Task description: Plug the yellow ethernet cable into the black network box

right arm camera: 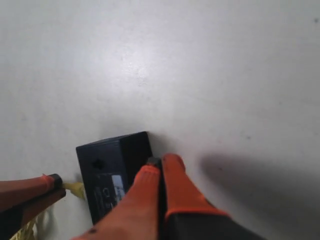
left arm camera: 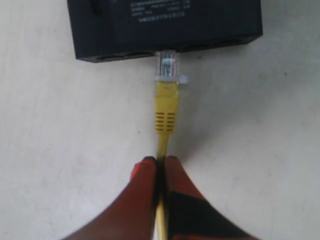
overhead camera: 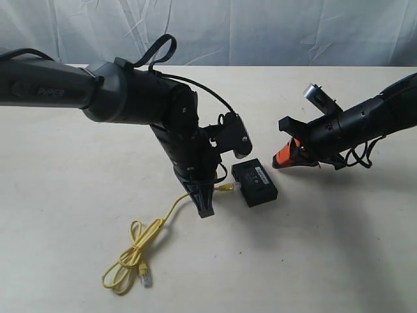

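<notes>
Left hand (left arm camera: 160, 161) is clamped on the yellow cable (left arm camera: 166, 107), just behind its boot. The cord is light and limp; I judge a hold this close to the stiff boot keeps the clear plug (left arm camera: 167, 64) steerable. The plug tip is at the black box (left arm camera: 165, 25) port and looks not fully seated. The box is light and may slide. Right hand (right arm camera: 161, 162), fingers together and empty, sits by the box's far end.

This is looking like a robotics lab or test cell: a plain pale bench (overhead camera: 339, 261) is standing in front of a creased white sheet (overhead camera: 260, 32) hanging as a backdrop along the far side, while a black left arm (overhead camera: 124, 98) and right arm (overhead camera: 371, 114) are reaching over it from either side
</notes>
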Controlling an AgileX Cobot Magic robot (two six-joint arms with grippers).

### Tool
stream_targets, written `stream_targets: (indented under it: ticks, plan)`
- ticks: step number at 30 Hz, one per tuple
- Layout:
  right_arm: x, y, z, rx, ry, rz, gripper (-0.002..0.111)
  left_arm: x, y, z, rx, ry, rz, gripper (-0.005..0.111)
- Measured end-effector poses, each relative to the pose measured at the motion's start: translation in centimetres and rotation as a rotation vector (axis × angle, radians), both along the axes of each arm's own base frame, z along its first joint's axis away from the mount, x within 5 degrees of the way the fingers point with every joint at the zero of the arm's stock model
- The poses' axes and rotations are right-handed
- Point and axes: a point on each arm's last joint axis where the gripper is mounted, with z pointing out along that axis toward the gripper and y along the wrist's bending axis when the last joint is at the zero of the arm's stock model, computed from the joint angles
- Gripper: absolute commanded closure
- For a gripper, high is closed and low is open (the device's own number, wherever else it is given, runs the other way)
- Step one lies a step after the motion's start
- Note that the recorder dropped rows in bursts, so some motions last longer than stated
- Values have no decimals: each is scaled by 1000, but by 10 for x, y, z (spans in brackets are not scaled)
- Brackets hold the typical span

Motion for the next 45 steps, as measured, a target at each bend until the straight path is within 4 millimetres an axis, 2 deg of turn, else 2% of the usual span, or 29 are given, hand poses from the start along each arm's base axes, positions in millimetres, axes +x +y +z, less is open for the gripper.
stream_targets:
  ticks: [18,45]
  plan:
    - [-4,16,0,-1,2,47,109,0,-2,0,-15,-7,9,107]
    - [-4,16,0,-6,1,53,109,1,-2,-8,-2,4,6,107]
